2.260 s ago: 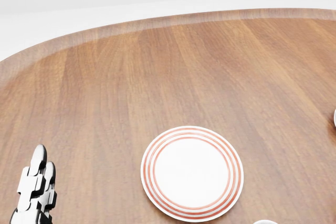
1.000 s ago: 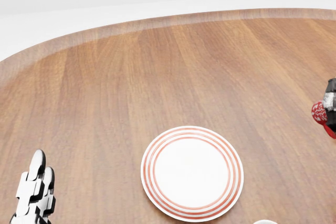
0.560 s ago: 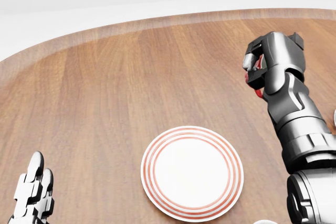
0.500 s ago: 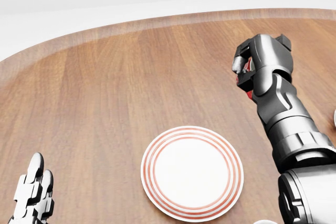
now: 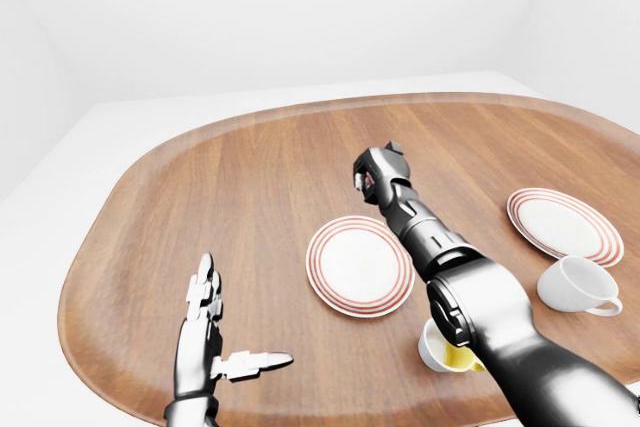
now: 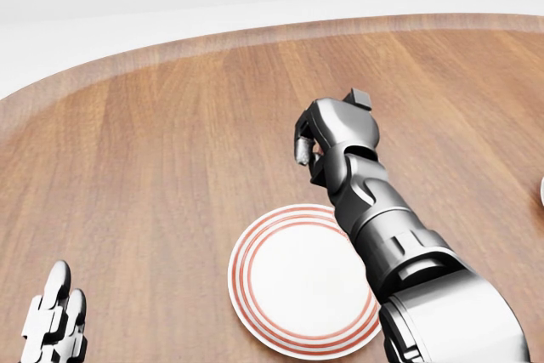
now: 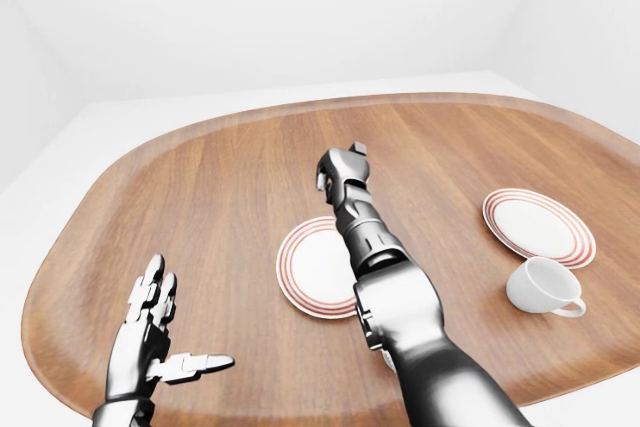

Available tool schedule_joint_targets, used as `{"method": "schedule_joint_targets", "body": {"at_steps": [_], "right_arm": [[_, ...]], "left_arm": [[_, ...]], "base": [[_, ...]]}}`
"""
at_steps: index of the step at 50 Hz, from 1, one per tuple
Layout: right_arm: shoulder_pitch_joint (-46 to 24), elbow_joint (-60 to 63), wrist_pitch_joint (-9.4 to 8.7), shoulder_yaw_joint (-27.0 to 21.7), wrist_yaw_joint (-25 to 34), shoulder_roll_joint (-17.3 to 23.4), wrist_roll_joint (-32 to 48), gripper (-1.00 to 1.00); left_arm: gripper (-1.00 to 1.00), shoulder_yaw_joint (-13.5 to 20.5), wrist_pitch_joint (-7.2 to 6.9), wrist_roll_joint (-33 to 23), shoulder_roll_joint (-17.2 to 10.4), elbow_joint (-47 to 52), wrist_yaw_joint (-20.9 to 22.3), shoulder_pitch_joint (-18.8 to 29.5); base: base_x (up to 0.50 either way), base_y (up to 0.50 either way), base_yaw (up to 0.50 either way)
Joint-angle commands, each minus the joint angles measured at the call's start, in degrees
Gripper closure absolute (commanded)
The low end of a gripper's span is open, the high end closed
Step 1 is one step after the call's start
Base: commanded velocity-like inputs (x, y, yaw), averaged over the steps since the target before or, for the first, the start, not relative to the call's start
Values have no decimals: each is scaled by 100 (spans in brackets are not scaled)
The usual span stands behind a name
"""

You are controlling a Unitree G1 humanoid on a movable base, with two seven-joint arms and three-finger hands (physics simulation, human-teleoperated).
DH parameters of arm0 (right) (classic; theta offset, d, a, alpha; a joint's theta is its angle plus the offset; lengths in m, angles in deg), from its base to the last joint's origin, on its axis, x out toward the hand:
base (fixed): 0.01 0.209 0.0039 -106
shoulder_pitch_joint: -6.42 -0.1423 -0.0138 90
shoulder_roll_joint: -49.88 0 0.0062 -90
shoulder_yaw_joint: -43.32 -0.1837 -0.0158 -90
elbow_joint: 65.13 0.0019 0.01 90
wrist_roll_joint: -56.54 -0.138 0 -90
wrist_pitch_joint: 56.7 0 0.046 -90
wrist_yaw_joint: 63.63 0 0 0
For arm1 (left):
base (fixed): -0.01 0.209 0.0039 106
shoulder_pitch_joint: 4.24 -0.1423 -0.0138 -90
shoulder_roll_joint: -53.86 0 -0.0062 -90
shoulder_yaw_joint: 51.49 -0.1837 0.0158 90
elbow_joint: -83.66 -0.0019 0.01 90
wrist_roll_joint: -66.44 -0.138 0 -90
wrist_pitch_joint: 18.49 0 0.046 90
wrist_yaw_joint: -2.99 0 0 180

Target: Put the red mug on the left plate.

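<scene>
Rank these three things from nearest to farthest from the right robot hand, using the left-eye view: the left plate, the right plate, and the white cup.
Measured from the right robot hand:
1. Left plate, just below the hand in the left-eye view.
2. Right plate, off toward the right edge of the table.
3. White cup, lower right, below the right plate and slightly farther out.

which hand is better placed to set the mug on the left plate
Right. The right hand is shut on the red mug, of which only a red sliver shows, just above the left plate in the left-eye view. The left hand is open, low left, far from both.
</scene>
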Motion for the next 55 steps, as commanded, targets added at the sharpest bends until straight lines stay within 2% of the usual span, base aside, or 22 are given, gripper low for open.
{"method": "schedule_joint_targets", "body": {"at_steps": [1,7,16,17,19,22,31,41,50,55], "right_arm": [[100,-68,0,158,-138,-310,608,100],[220,-85,0,123,-89,-333,761,100],[403,-90,0,-82,193,-408,437,100],[421,-87,33,-101,223,-408,382,100],[466,-87,211,-167,299,-399,223,100],[533,-95,338,-184,450,-404,72,100],[738,-135,509,-212,658,-432,-108,100],[866,-173,470,-210,765,-495,-47,100],[980,-211,312,-248,879,-541,101,100],[1074,-245,55,-181,1001,-610,369,100]], "left_arm": [[-100,40,0,39,25,-37,54,-29],[-100,42,0,31,39,-44,72,-57],[-100,60,0,56,42,-26,79,-52],[-100,64,0,54,44,-24,80,-49],[-100,68,0,30,57,-20,70,-41],[-100,71,0,36,56,-26,77,-28],[-100,91,0,56,62,-24,96,-12],[-100,94,0,61,74,-50,110,-43],[-100,95,0,82,71,-111,132,-75],[-100,104,0,100,67,-118,156,-86]], "base": [[0,0,0],[0,0,0],[0,0,0],[0,0,0],[0,0,0],[0,0,0],[0,0,0],[0,0,0],[0,0,0],[0,0,0]]}}
